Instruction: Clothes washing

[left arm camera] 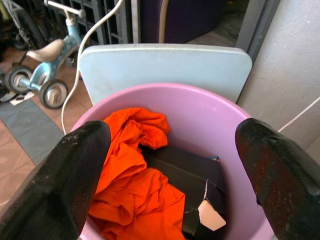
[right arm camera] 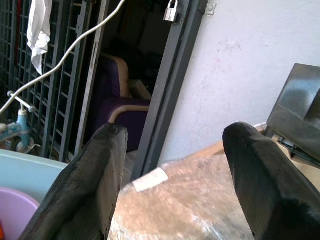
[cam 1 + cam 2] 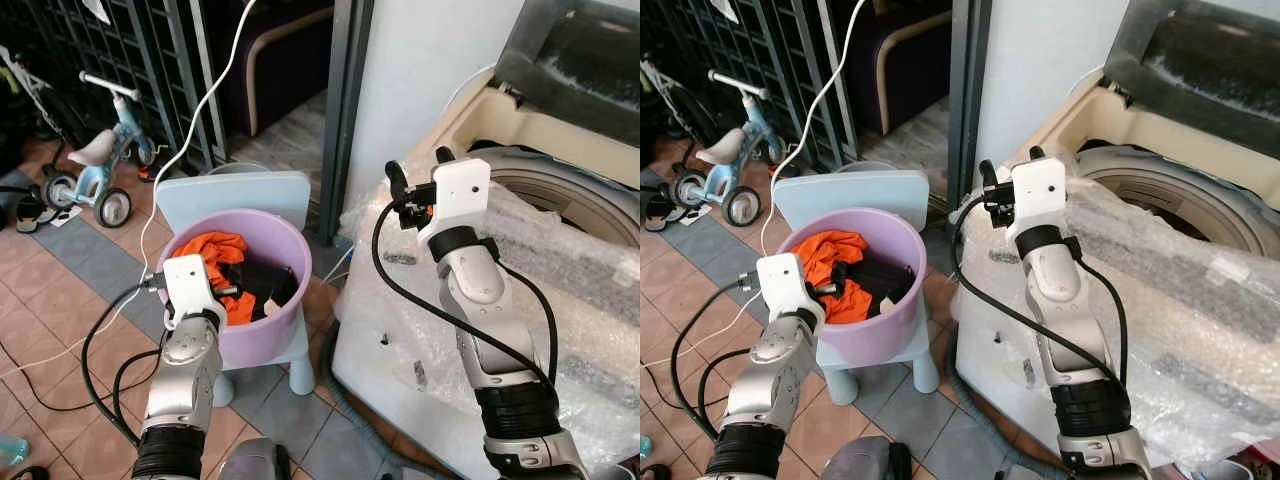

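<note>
Setting: laundry corner of a home, at a doorway; terracotta and grey tiled floor (image 3: 60, 300); top-loading washing machine (image 3: 560, 190), lid raised, body under bubble wrap (image 3: 1160, 300); lilac laundry tub (image 3: 262, 330) with orange garment (image 1: 135, 190) and black box, set on a pale blue child's chair (image 1: 165, 62); child's tricycle (image 3: 95, 165) by a dark metal grille gate (image 3: 130, 60); padlock (image 2: 170, 11) on the door frame; upholstered armchair (image 2: 122, 107) in the room beyond.

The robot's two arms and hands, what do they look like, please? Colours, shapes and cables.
Both arms are silver metal with rounded segments and a black ribbed band lower down. Each wrist carries a white, boxy housing. The left hand and the right hand each have two long, thick black fingers with a matte, slightly scuffed surface. Black cables loop loosely from each wrist housing down along the arm.
</note>
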Motion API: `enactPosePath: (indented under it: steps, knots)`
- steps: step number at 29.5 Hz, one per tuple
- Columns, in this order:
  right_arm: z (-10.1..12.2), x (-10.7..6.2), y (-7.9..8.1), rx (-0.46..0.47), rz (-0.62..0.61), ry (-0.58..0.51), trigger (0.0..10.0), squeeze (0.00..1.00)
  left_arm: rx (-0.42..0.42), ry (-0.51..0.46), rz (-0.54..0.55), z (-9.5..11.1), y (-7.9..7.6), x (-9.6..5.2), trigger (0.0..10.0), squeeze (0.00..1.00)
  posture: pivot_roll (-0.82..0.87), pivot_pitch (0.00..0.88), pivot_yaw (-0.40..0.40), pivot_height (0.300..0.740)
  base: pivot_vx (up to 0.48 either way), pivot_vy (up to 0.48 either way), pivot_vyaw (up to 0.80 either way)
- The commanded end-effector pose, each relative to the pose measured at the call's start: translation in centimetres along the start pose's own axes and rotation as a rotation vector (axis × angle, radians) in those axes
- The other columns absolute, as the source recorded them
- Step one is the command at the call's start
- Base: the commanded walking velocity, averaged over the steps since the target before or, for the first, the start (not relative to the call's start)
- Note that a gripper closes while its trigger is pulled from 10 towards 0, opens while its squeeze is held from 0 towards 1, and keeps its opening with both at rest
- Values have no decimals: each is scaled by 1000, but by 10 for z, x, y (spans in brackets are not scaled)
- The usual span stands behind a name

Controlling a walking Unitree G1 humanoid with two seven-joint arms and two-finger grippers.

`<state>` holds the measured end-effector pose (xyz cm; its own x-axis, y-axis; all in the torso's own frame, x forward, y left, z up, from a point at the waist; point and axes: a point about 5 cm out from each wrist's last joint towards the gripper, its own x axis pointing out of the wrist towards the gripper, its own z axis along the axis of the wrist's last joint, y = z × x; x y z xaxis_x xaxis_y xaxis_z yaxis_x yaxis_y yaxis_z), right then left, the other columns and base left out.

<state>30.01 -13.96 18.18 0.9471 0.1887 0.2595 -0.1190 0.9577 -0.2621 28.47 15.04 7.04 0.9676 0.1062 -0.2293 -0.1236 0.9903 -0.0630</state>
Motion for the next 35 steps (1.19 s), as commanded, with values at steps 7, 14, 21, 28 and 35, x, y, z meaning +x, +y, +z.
enactPosePath:
  steps: [7, 14, 21, 28, 35]
  knots:
    - [-25, -39, -3, 4, -9, 97, 10000, 0, 56, -14, -27, -8, 1, -15, 10000, 0, -18, 56, 24, 740, 0, 480, 0]
    - [-48, -48, 8, 0, -21, 225, 10000, 0, 80, -55, -17, -5, 3, -16, 10000, 0, -21, 39, 33, 740, 0, 411, 0]
    - [-73, -65, 13, 107, -54, 335, 10000, 0, 81, -55, -229, -14, -6, -29, 10000, 0, -14, 21, 36, 740, 0, 0, 0]
    - [-87, -77, 13, 101, -39, 385, 10000, 0, 160, -143, -263, -4, -10, -32, 10000, 0, -2, 30, 40, 740, 0, 0, 0]
    - [-81, -71, 21, 52, 40, 316, 10000, 0, 159, -106, -206, -14, -1, -36, 10000, 0, -3, 39, 44, 740, 0, 0, 275]
